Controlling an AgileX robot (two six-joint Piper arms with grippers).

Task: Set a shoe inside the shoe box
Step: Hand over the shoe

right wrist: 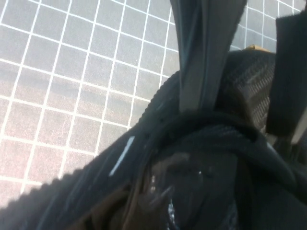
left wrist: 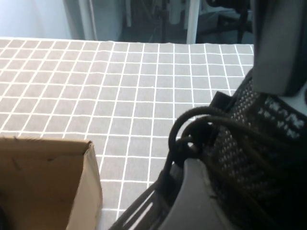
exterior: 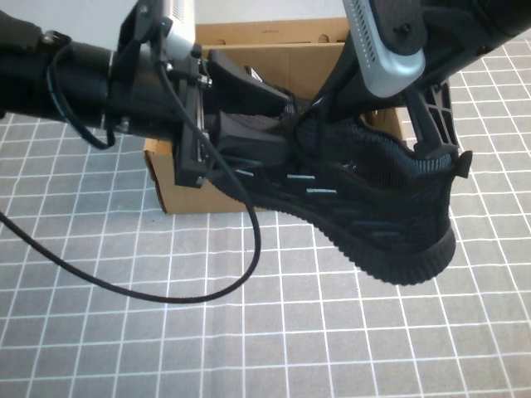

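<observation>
Only the right end effector clamps the black knit-mesh shoe (exterior: pixel 365 195) above the gridded tabletop (exterior: pixel 249 332), the left end effector (exterior: pixel 270 124) open around it, the right end effector (exterior: pixel 431 137) at the tongue and laces, ridged sole tilted toward the camera, long axis crossing the open brown cardboard shoe box (exterior: pixel 274 50).

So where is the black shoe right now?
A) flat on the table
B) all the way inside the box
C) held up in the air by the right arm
C: the black knit shoe hangs above the grid table, right tool gripping it, left tool open around it, beside the brown cardboard box.
</observation>
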